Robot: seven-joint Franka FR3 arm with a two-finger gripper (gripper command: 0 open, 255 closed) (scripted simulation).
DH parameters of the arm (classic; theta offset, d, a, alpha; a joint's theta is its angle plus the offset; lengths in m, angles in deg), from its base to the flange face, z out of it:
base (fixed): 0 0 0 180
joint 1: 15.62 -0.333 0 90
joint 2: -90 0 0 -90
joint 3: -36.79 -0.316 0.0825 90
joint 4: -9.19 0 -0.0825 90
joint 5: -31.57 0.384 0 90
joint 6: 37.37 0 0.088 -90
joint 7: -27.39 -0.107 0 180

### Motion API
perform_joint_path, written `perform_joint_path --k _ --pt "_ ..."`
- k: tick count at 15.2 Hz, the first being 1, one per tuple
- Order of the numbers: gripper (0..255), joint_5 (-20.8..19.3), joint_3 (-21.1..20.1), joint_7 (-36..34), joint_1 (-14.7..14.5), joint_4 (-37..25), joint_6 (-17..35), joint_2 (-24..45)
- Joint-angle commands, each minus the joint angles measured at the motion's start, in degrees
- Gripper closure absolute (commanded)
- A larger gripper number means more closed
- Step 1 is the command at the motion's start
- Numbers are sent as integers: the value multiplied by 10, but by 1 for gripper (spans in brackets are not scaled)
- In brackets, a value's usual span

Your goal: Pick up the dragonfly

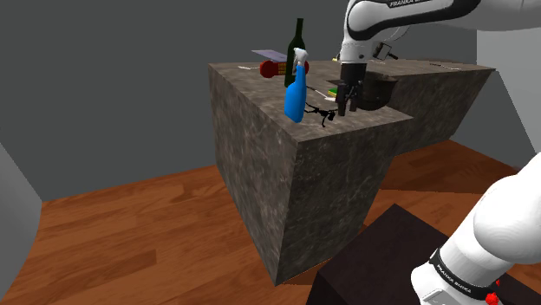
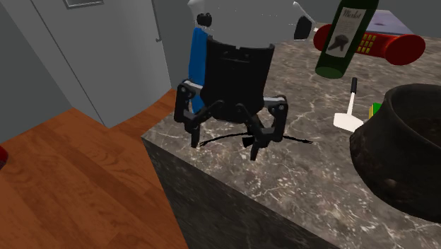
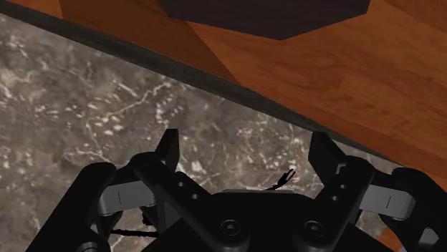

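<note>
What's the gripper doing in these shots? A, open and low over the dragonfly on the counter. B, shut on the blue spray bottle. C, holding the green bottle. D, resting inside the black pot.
A: the gripper hangs with its fingers apart just above the counter, and the thin black dragonfly lies under it, not clasped.
</note>
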Motion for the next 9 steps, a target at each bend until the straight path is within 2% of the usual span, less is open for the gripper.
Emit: perform_joint_path --k 1,5,9 --pt "0 -2 3 25 0 -53 -4 50" --pt "0 -2 5 67 1 -171 -25 148" --pt "0 -2 1 105 5 -314 -61 255"
